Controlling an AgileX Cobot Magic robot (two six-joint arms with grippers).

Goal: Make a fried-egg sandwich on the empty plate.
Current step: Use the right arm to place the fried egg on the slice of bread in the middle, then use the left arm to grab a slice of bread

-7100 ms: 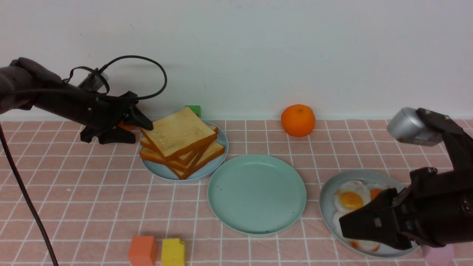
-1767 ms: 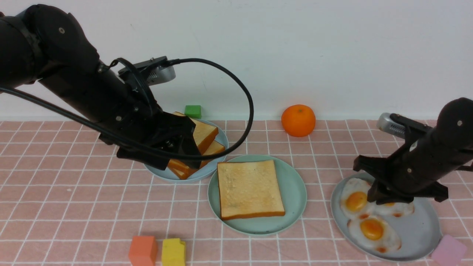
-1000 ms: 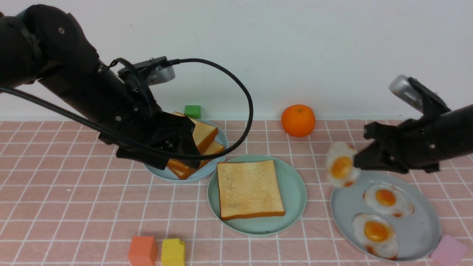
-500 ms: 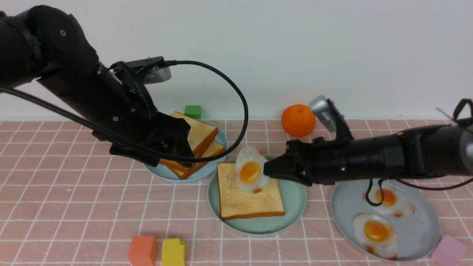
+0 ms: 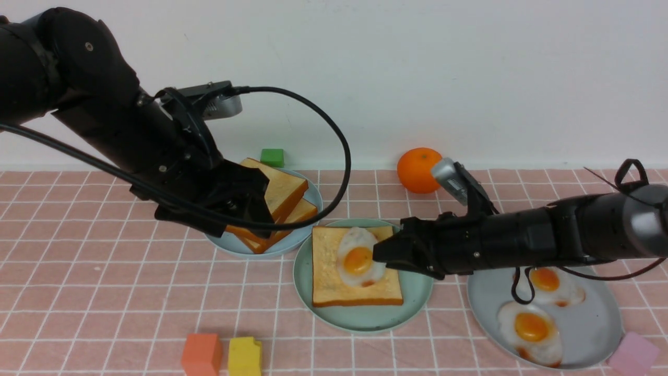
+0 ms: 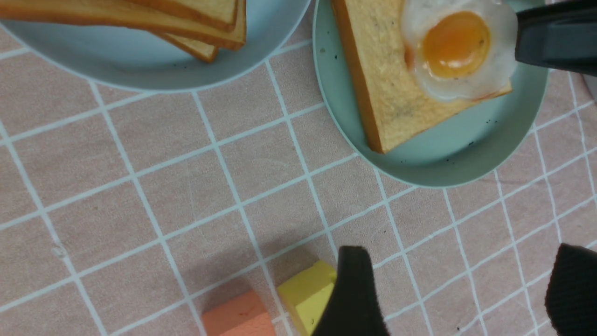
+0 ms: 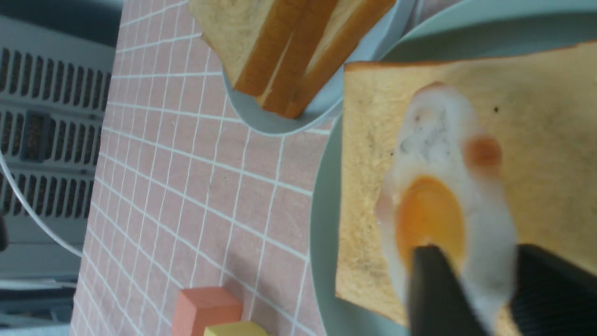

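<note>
Fried egg (image 5: pixel 358 257) lowered onto toast slice (image 5: pixel 329 279) on mint-green plate (image 5: pixel 365 318), right gripper (image 5: pixel 378 255) jaws parted, left gripper (image 6: pixel 461 254) spread empty

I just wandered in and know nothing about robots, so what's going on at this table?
A two-armed robot is building a fried-egg sandwich. One toast slice lies on the mint-green plate with a fried egg on top. The right gripper is at the egg's edge, jaws parted. The left gripper hangs open, empty, by the toast pile on the pale blue plate. No top slice is on yet.
</note>
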